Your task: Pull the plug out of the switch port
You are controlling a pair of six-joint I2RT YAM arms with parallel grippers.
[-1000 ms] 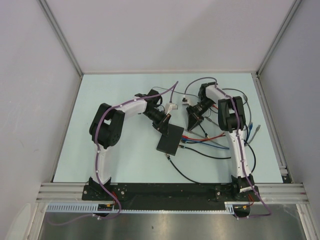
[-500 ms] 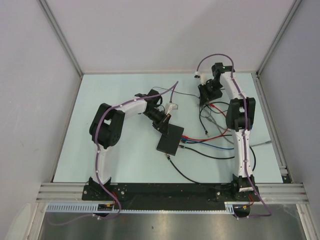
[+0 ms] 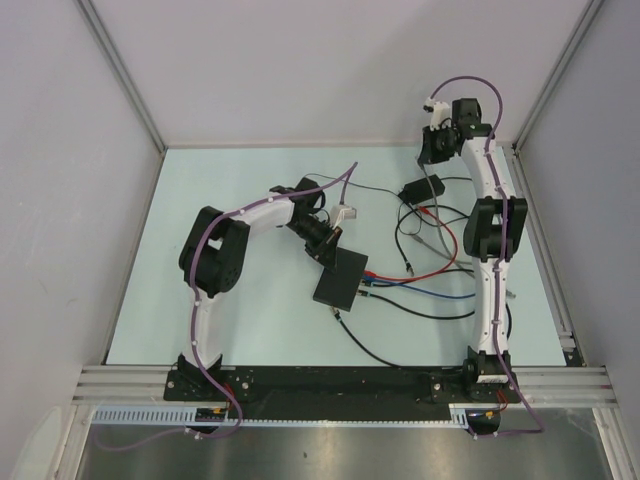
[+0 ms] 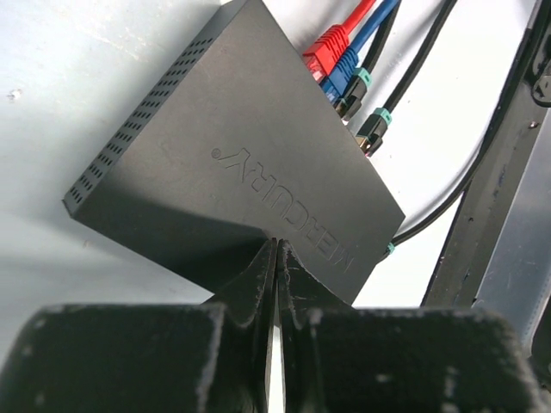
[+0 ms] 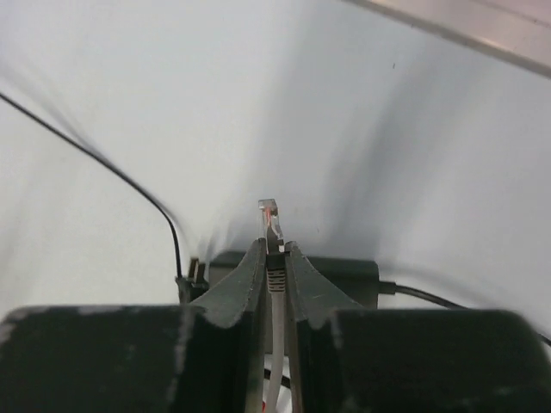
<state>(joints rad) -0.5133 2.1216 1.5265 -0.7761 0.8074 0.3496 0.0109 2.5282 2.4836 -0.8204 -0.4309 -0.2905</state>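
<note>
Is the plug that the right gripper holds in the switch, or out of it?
Out. The right gripper is shut on the plug; its clear tip stands free in the air, far from the black switch.

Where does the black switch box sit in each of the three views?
Top external: switch box mid-table, at the tip of the left gripper.
Left wrist: the switch box fills mid-frame, just beyond the fingertips.
Right wrist: not in it.
Shared landmark: the red plug in its edge, seen in top and left wrist views.
</note>
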